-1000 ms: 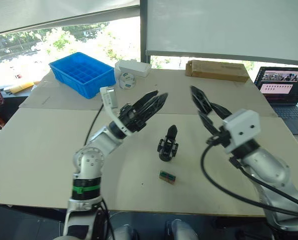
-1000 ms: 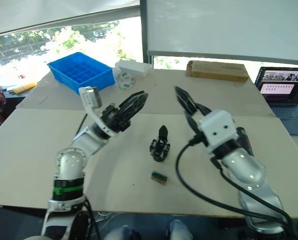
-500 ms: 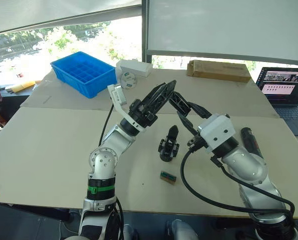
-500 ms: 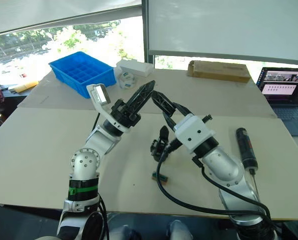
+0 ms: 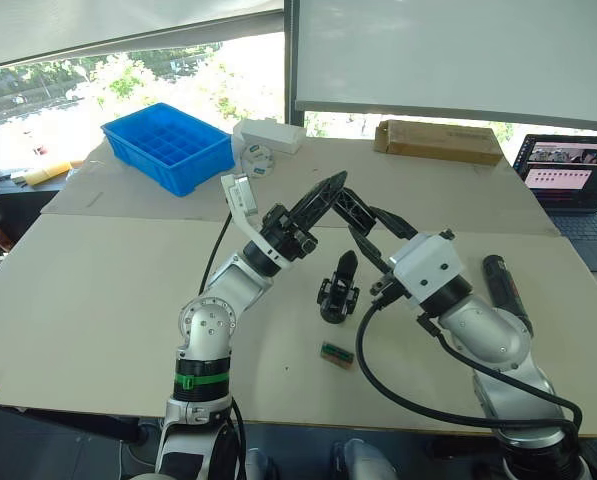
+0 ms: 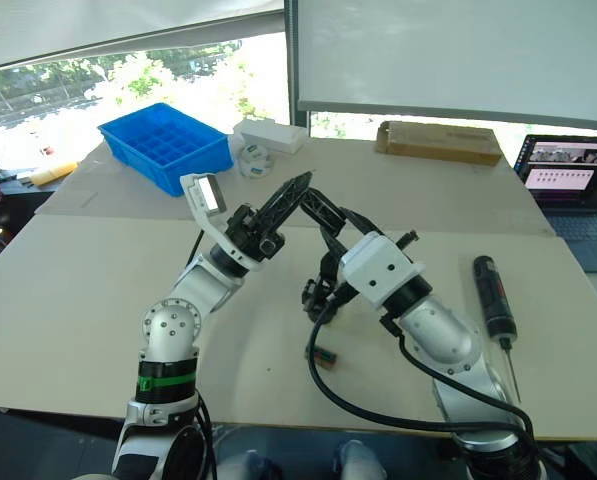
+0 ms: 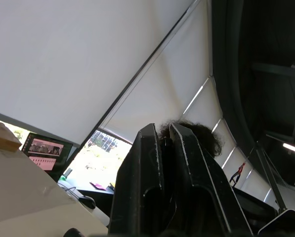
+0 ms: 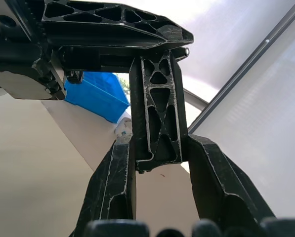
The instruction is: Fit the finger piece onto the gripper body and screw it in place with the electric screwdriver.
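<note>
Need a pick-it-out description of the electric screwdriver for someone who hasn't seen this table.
Start at the laptop on the robot's right side of the table. Nearer the robot from it, beside the right arm, the electric screwdriver lies flat. It is the long black cylinder with a thin metal bit, unlike the short upright gripper body mid-table.

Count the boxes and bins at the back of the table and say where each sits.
3. The blue bin is at the back left, the white box just right of it, and the cardboard box at the back right near the laptop. The arms may hide others.
</note>
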